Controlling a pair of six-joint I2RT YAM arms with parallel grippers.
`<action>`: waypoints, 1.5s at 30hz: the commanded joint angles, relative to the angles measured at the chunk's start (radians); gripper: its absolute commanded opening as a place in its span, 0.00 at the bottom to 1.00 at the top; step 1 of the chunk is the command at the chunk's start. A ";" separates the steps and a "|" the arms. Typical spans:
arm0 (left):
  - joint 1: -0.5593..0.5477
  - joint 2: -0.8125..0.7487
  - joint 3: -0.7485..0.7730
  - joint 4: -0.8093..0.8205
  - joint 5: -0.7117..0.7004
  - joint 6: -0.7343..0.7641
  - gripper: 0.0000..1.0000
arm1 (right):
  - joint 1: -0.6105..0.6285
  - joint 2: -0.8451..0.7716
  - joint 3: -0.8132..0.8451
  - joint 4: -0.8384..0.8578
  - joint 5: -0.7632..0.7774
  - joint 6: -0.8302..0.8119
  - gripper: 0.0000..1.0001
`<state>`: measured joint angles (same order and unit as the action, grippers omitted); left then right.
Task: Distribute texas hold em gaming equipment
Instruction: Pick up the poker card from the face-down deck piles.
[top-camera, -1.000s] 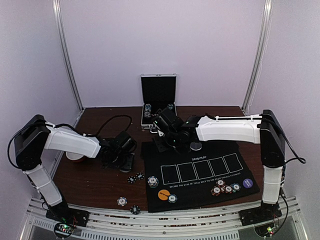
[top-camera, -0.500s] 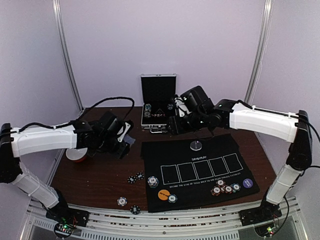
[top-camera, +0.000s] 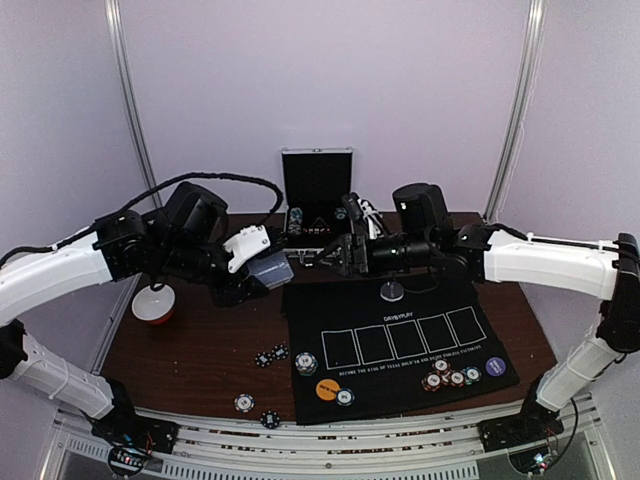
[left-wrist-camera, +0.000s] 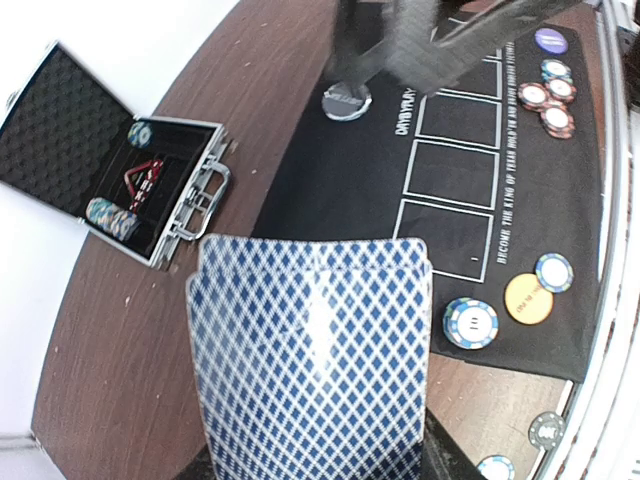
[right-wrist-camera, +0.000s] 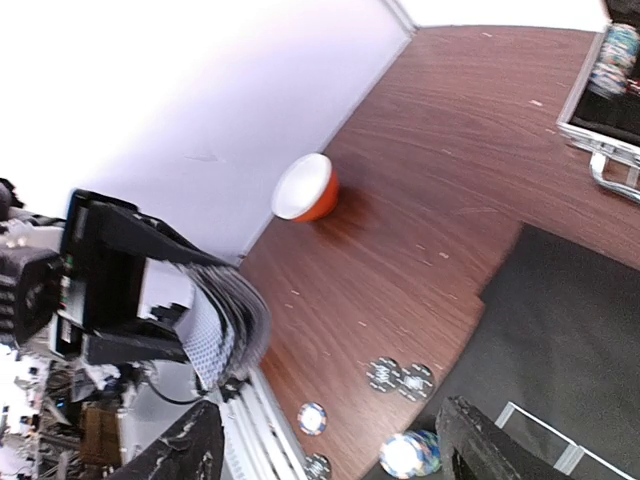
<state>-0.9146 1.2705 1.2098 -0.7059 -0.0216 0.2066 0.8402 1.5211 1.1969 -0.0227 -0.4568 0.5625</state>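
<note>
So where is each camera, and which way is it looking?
Top external: above and behind the bases, looking down on the table; most of both arms shows.
Left wrist: on the left gripper, looking down past its held card deck onto the black mat; little of it shows.
Right wrist: on the right gripper, looking across at the left arm; its open fingers frame the bottom.
Shared: all three show the card deck.

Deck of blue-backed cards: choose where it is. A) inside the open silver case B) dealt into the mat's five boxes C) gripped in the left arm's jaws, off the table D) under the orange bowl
C: the deck of cards fills the left wrist view, clamped in the left arm's jaws, and the top view shows it raised above the wooden table.
</note>
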 joint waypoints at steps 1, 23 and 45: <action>-0.014 -0.009 0.045 -0.003 0.081 0.085 0.45 | 0.016 0.050 -0.036 0.380 -0.185 0.179 0.79; -0.018 0.019 0.067 -0.012 0.027 0.111 0.41 | 0.080 0.305 0.145 0.384 -0.314 0.214 0.26; -0.018 0.070 0.000 0.034 0.005 0.131 0.65 | 0.101 0.253 0.115 0.393 -0.324 0.231 0.00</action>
<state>-0.9375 1.3273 1.2171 -0.7170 -0.0071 0.3298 0.9276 1.8214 1.3079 0.3515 -0.7460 0.7887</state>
